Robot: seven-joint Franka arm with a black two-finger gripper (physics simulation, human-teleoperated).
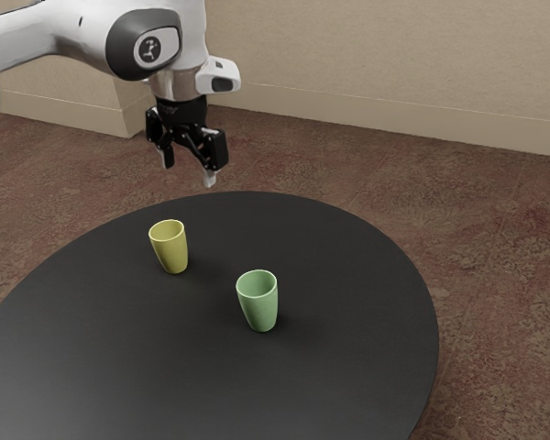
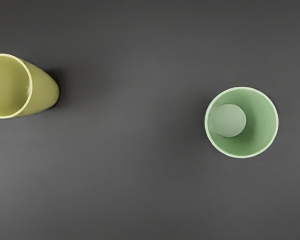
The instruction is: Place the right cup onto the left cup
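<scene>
My gripper (image 1: 188, 170) is high over the far part of the table, open, with nothing between its fingers. A yellow cup (image 1: 171, 249) stands upright on the table, below the gripper in the exterior view. The green cup (image 1: 259, 304) stands upright too, apart from the yellow one and toward the exterior view's right and front. From the hand, the green cup (image 2: 262, 122) and the yellow cup (image 2: 43, 92) are seen from above, mouths up, with a wide gap between them. The green cup's inside looks empty.
Both cups stand on a round black table (image 1: 119, 357). Its curved edge runs past the cups at the back and at the exterior view's right. Carpeted floor (image 1: 495, 275) and a beige wall (image 1: 394, 55) lie beyond. Bare tabletop (image 2: 135, 150) separates the cups.
</scene>
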